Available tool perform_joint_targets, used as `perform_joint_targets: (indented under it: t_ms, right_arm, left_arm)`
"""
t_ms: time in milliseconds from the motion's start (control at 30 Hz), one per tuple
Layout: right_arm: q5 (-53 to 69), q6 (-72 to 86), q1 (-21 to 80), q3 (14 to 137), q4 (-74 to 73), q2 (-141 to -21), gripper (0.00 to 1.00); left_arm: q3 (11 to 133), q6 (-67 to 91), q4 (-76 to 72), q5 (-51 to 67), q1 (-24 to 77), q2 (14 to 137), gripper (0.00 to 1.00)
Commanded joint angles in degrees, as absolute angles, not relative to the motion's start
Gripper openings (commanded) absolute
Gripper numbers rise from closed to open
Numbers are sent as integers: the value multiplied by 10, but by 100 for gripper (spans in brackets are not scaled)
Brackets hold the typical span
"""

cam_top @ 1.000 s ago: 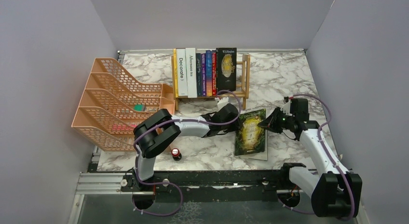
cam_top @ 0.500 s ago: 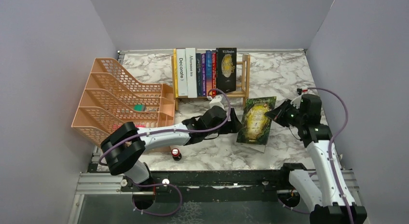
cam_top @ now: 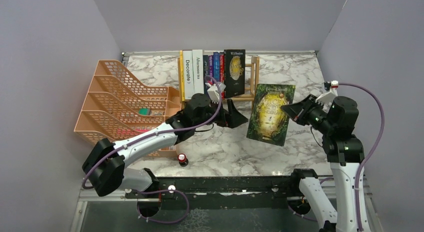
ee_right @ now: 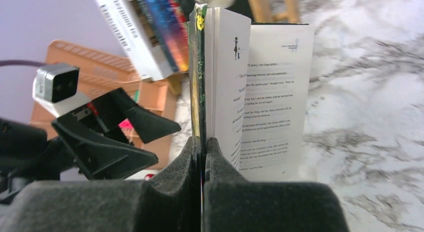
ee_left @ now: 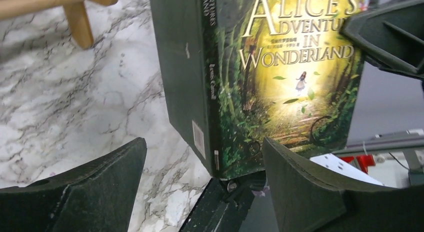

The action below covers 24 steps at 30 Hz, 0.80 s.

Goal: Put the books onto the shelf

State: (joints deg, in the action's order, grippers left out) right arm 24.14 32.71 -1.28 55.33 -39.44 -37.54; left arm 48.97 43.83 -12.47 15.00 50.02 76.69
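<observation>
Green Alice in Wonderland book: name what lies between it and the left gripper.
Nothing: left wrist view shows the open left gripper facing the green Alice in Wonderland book, only marble tabletop beneath.

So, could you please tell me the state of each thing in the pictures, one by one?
Alice's Adventures in Wonderland book: held up in the air by its cover, pages hanging open.
right gripper: shut on the book's cover.
left gripper: open, empty, beside the book.
wooden shelf: upright, partly filled.
books: standing in a row on the shelf.
orange mesh file tray: standing left of the shelf.
</observation>
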Motion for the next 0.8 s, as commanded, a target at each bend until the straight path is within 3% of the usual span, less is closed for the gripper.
perform_joint_targets:
  t_ms: [0, 167, 400, 767]
  right_arm:
    - [383, 348, -11, 588, -304, -373, 1]
    - [500, 401, -11, 589, -208, -392, 1]
    - [576, 457, -11, 563, -112, -408, 1]
    - [568, 490, -11, 504, -38, -427, 1]
  left_arm:
    - [496, 395, -146, 241, 477, 731, 88]
    - [509, 416, -185, 304, 472, 743, 89]
    - [540, 437, -232, 371, 472, 759, 87]
    - [535, 489, -317, 371, 472, 724, 59]
